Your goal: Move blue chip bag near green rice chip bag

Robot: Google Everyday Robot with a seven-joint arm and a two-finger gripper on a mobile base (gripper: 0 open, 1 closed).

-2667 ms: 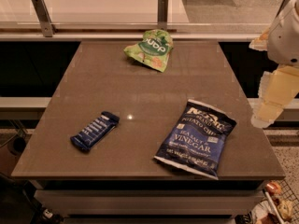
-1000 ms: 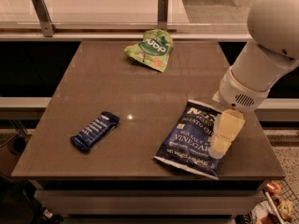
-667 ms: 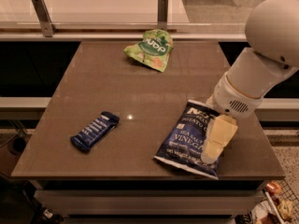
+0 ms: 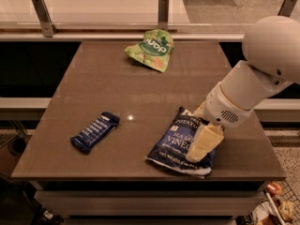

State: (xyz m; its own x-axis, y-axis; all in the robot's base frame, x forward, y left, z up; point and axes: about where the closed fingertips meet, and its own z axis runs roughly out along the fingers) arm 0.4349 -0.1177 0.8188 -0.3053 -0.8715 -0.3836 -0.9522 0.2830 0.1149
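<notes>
I have the gripper (image 4: pixel 199 149) down over the right half of the blue chip bag (image 4: pixel 172 142), which lies on the tabletop (image 4: pixel 140 90); the gripper is half open and closing. Left of that bag sits 1 small blue bar wrapper (image 4: pixel 95 131). Well beyond the bag, far apart from it, lies the green rice chip bag (image 4: pixel 151 48).

The glossy blue chip bag (image 4: pixel 169 143) lies under a matt, seemingly plastic pincer (image 4: pixel 197 151) on the smooth table (image 4: pixel 117 88).
</notes>
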